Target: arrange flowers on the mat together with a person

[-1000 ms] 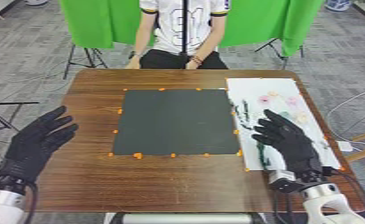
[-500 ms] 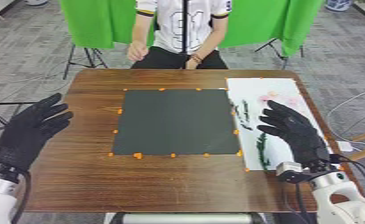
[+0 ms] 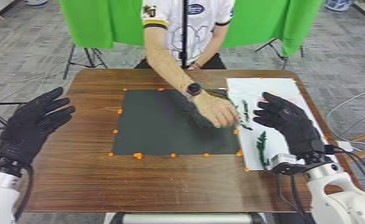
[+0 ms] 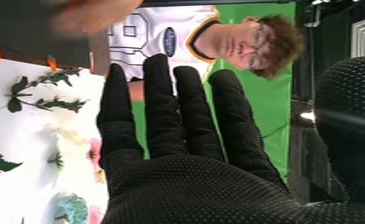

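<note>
While a person's hand [image 3: 216,111] extends over the robot's-right portion of the dark mat [image 3: 161,127], head view lists: table [image 3: 81,187], brown wood; left hand [image 3: 34,125], at the table's left side, fingers loosely extended, unladen; right hand [image 3: 288,125], above the white sheet [image 3: 260,86], likewise relaxed and unladen; green sprig [image 3: 261,149], on the sheet beside the mat.

Right wrist view: right hand [image 4: 187,185], fingers straight, nothing held; leafy stems [image 4: 50,94], pink flowers [image 4: 96,150] and blue-green bloom [image 4: 73,206], on the sheet.

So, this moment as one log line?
person's hand over mat; right hand open above white sheet; left hand open; leafy sprig on sheet
</note>
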You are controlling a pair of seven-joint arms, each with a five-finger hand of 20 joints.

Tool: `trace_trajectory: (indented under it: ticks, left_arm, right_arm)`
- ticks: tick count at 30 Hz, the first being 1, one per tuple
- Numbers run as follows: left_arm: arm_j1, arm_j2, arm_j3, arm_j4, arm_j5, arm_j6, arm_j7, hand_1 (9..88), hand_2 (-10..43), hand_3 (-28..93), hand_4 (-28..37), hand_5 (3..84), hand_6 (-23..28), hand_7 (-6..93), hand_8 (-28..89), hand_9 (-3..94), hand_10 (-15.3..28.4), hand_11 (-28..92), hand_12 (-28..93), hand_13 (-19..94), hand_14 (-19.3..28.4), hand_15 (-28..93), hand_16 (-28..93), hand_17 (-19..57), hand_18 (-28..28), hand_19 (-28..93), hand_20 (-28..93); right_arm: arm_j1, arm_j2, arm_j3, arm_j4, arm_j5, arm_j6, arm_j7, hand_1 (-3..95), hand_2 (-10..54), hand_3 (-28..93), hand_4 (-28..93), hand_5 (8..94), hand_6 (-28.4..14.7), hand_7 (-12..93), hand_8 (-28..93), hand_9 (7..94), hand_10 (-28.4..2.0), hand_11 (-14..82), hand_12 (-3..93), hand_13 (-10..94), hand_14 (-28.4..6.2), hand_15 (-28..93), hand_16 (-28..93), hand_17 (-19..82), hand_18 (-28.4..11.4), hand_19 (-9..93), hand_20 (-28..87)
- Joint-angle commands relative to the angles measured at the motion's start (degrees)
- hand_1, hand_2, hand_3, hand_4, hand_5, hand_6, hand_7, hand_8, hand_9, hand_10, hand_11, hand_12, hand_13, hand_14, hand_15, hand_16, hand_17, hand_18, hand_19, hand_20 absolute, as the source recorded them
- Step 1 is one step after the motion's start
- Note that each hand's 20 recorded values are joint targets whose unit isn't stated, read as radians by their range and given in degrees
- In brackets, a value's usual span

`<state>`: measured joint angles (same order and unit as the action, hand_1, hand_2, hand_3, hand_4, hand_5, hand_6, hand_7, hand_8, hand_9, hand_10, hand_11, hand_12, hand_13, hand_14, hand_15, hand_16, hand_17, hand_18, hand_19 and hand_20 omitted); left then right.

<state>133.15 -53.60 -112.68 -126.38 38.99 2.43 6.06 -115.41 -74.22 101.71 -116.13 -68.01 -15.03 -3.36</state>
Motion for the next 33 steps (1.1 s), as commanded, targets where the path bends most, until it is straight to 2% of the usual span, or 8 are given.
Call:
trace_trajectory:
  ticks: [1, 5, 13, 20, 22, 23, 28, 33]
  left_arm:
    - [-1.1, -0.31, 1.41, 0.88, 0.03, -0.01, -0.19, 27.0, -1.1, 69, -25.3, 34.4, 4.8, 15.8, -8, 30.2, 12.8, 19, 19, 25, 16.1, 28, 3, -7.1, 23.4, 46, 9]
    - [-0.7, -1.11, 2.07, 0.77, -0.02, 1.07, 0.23, 27.0, -1.1, 70, -25.2, 34.5, 4.8, 15.9, -8, 30.1, 12.8, 19, 19, 25, 16.1, 28, 3, -7.1, 23.4, 46, 9]
    - [-1.7, -1.62, 4.06, 1.20, 0.11, 0.41, 0.02, 26.8, -1.1, 70, -25.2, 34.3, 4.8, 15.9, -8, 30.1, 12.8, 19, 19, 25, 16.1, 28, 3, -7.1, 23.4, 46, 9]
    - [-1.0, -1.68, 2.72, 0.84, 0.39, -0.02, -1.04, 26.9, -1.1, 70, -25.2, 34.4, 4.8, 15.9, -8, 30.1, 12.8, 19, 19, 25, 16.1, 28, 3, -7.1, 23.3, 46, 9]
    - [-0.6, -1.21, 2.88, 0.57, 0.11, 1.67, -0.34, 26.9, -1.0, 70, -25.2, 34.4, 4.8, 15.9, -8, 30.1, 12.8, 19, 19, 25, 16.0, 28, 3, -7.1, 23.3, 46, 9]
    - [-0.3, -1.17, 2.63, 0.53, -0.03, 1.80, -0.16, 26.9, -1.1, 70, -25.3, 34.5, 4.9, 15.8, -8, 30.1, 12.8, 19, 19, 25, 16.1, 28, 3, -7.1, 23.3, 46, 9]
    - [0.0, -0.99, 1.95, 0.63, -0.06, 0.15, -1.33, 26.8, -1.2, 70, -25.2, 34.7, 4.9, 15.9, -8, 30.1, 12.8, 19, 19, 25, 16.1, 28, 3, -7.1, 23.3, 46, 9]
    - [0.6, -1.38, 1.06, 0.50, 0.05, 0.54, -0.96, 26.9, -1.2, 70, -25.3, 34.7, 4.9, 15.8, -8, 30.1, 12.8, 19, 19, 25, 16.1, 29, 3, -7.1, 23.4, 46, 9]
  right_arm:
    - [0.8, 0.0, -1.2, 0.1, -1.3, 1.6, 0.1, 18.2, -0.1, 84, -23, 38.2, -4.8, 14, -8, 40.0, -14.1, 10.9, 24.0, 36, -12.2, 18, 34, 12, -20.6, 42, 28]
    - [2.2, 0.8, -2.3, 0.7, -0.9, 1.4, 0.4, 18.3, 0.2, 84, -23, 36.9, -4.7, 14, -8, 39.7, -14.0, 10.8, 23.7, 37, -12.2, 19, 33, 12, -20.7, 43, 28]
    - [0.0, 0.2, -0.9, -0.3, -0.7, 2.0, 1.4, 18.2, 0.5, 84, -23, 35.6, -4.6, 14, -8, 39.1, -14.2, 10.4, 23.9, 36, -12.2, 20, 32, 12, -20.6, 43, 28]
    - [-2.7, -2.0, 0.1, -1.4, -1.1, 1.7, 1.5, 18.2, 0.9, 84, -23, 36.1, -4.7, 14, -8, 39.2, -14.2, 10.4, 24.0, 36, -12.2, 21, 32, 12, -20.6, 43, 28]
    - [-3.1, -2.5, 0.0, -1.6, -1.0, 1.9, 1.7, 18.2, 0.9, 84, -23, 36.2, -4.8, 14, -8, 39.2, -14.1, 10.4, 24.0, 36, -12.2, 21, 32, 12, -20.6, 43, 28]
    - [-2.7, -2.6, -0.1, -1.5, -1.3, 1.7, 1.6, 18.2, 0.9, 84, -23, 36.3, -4.8, 14, -8, 39.2, -14.1, 10.4, 24.0, 36, -12.3, 21, 32, 12, -20.6, 43, 28]
    - [-2.4, -3.9, -0.7, -1.4, -1.7, 1.8, 1.5, 18.5, 1.2, 84, -23, 36.8, -4.7, 15, -8, 39.6, -14.1, 10.5, 24.1, 36, -12.3, 21, 31, 12, -20.6, 43, 28]
    - [-2.0, -3.9, -1.5, -1.0, -1.9, 1.3, 1.8, 18.4, 1.2, 84, -23, 37.1, -4.7, 15, -8, 39.8, -14.2, 10.7, 23.9, 37, -12.3, 21, 31, 12, -20.6, 43, 28]
